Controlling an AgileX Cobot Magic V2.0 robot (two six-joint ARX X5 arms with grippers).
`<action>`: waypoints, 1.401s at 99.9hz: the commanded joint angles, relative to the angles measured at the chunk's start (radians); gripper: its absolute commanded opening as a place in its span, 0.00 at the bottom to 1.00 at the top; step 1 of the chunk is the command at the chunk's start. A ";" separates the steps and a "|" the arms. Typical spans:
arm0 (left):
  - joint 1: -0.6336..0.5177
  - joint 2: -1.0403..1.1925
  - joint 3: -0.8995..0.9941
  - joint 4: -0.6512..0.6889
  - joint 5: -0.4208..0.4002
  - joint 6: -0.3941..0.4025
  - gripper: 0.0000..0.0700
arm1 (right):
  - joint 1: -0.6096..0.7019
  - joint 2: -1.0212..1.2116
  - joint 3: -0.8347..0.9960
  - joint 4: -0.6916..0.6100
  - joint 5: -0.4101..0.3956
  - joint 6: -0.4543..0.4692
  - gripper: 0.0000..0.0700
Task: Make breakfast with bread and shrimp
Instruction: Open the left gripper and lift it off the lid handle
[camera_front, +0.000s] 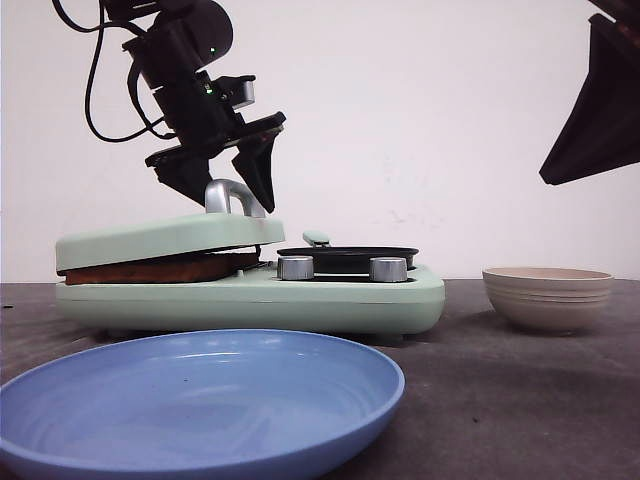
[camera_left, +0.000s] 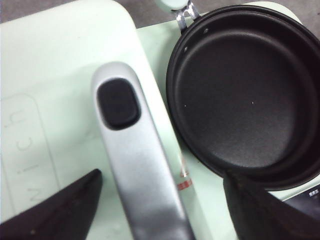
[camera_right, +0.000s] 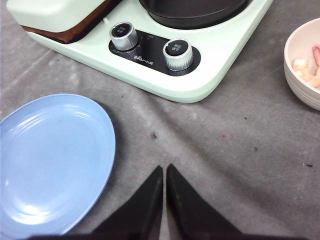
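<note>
The bread (camera_front: 160, 268) shows only as a brown crust edge under the lowered pale-green lid (camera_front: 165, 238) of the sandwich maker; the same crust edge (camera_right: 75, 27) appears in the right wrist view. My left gripper (camera_front: 232, 200) is open, its fingers on either side of the lid's silver handle (camera_left: 135, 165) without touching it. The shrimp (camera_right: 306, 67) lie in a beige bowl (camera_front: 548, 298) on the right. Raised high at the right, my right gripper (camera_right: 165, 172) is shut with nothing in it.
A black pan (camera_left: 245, 90) sits on the machine's right half, behind two silver knobs (camera_right: 150, 45). A blue plate (camera_front: 200, 400) lies in front of the machine on the grey cloth (camera_right: 225, 140).
</note>
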 joint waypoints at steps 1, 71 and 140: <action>0.003 0.041 0.043 -0.039 -0.002 0.002 0.70 | 0.006 0.006 0.002 0.007 0.000 0.010 0.00; 0.074 0.039 0.687 -0.259 0.196 -0.113 0.68 | 0.006 0.005 0.002 0.008 0.021 0.009 0.00; 0.073 -0.066 0.861 -0.337 0.274 -0.081 0.12 | -0.050 -0.043 0.002 0.083 0.057 0.009 0.00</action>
